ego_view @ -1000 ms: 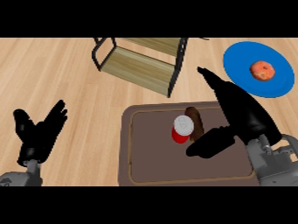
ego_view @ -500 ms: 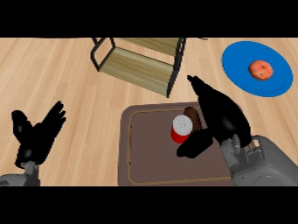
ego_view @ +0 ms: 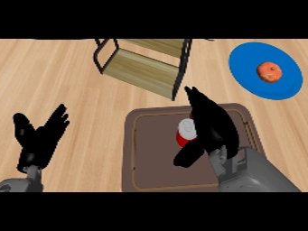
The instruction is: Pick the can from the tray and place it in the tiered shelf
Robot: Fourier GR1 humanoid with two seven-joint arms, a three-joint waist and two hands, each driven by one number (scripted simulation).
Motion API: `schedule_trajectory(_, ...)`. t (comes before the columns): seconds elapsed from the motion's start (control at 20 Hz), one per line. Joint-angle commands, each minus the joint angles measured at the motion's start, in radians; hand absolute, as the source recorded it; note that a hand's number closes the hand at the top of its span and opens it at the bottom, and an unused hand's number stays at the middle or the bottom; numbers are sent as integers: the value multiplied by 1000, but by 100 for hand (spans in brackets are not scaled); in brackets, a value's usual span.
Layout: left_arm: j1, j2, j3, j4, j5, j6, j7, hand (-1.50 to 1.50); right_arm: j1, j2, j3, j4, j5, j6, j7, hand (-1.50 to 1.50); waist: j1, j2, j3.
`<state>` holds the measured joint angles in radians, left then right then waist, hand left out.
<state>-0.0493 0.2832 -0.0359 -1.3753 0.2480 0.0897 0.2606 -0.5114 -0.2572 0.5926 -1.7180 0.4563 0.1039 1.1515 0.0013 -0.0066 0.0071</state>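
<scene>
tabletop (ego_view: 63, 81): pale wood with lengthwise grain, filling the view and carrying everything else.
tray (ego_view: 143, 171): dark brown, rectangular with rounded corners and a thin lighter line inside its rim; lies low and right of centre, its right part hidden under the right forearm.
shelf (ego_view: 139, 67): black frame with light wooden boards, at the top centre, tilted in the view; its lower board ends just above the tray's far edge, apart from it.
plate (ego_view: 249, 74): blue and round, at the upper right, well apart from the tray.
fruit (ego_view: 270, 72): small, orange-red, lying on the plate a little right of its middle.
right hand (ego_view: 213, 124): black, over the tray's right half, fingers stretched toward the shelf and thumb pointing down-left; it lies against the can's right side with the thumb below the can. the fingers are straight and spread rather than wrapped round, so it has hold of nothing.
left hand (ego_view: 39, 135): black, resting at the lower left over bare wood, fingers up and relaxed, holding nothing, well apart from the tray.
can (ego_view: 185, 132): red with a pale top, upright on the tray near its upper middle, partly covered on its right by the right hand.
</scene>
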Motion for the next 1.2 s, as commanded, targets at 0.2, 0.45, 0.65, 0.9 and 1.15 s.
schedule_trajectory(0.2, 25, -26, -2, 5, -11, 4, 13, 0, -15, 119, 8, 133, 131, 0, 144, -150, 8, 6, -8)
schedule_trajectory(0.45, 11, -21, 1, 54, -34, -22, -11, 0, 48, 97, 3, 96, 198, 33, 97, -150, -3, 6, -8)
schedule_trajectory(0.65, 3, 18, 67, 34, 22, -74, 15, 0, -10, 139, -94, 258, 221, -7, -36, -150, 7, 8, -7)
schedule_trajectory(0.9, 2, -58, 17, 12, -38, -25, 27, 0, 29, 195, -95, 279, 313, -42, -97, -150, 3, 7, -7)
schedule_trajectory(1.15, -20, -52, 46, 94, -70, -42, -28, 0, 83, 173, -152, 259, 266, 30, -190, -150, -2, 7, -7)
